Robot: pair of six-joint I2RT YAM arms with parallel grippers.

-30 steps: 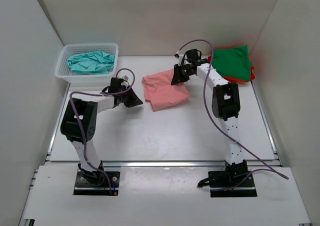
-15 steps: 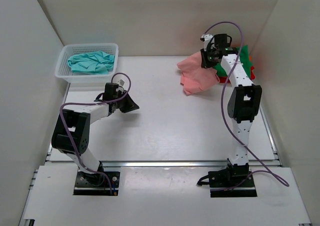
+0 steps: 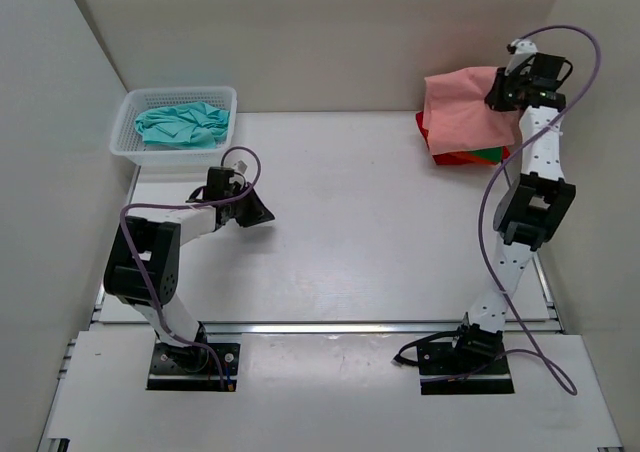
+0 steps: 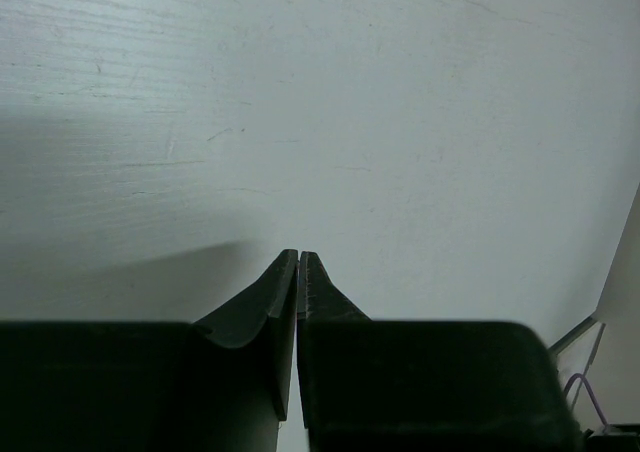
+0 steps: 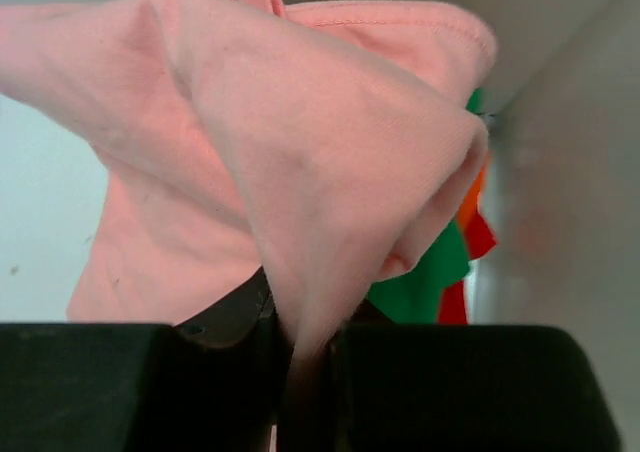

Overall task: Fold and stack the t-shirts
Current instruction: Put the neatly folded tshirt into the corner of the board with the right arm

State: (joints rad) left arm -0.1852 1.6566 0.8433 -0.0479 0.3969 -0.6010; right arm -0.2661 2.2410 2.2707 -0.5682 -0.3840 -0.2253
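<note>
My right gripper (image 3: 497, 92) is shut on the folded salmon pink t-shirt (image 3: 458, 112) and holds it over the stack at the far right. In the right wrist view the pink cloth (image 5: 300, 172) drapes from between my fingers. Under it show the green t-shirt (image 5: 425, 272), the red t-shirt (image 5: 478, 240) and an edge of the orange t-shirt (image 5: 474, 192). The red and green edges of the stack (image 3: 470, 156) peek out below the pink shirt. The teal t-shirt (image 3: 182, 124) lies crumpled in the basket. My left gripper (image 3: 262, 212) is shut and empty, low over the table (image 4: 300, 257).
The white mesh basket (image 3: 130, 142) stands at the far left corner. White walls close in the table on the left, back and right; the right wall is close to the stack.
My right gripper has carried the pink t-shirt from the table's middle to the far right, over the stack. The left gripper has barely moved.
</note>
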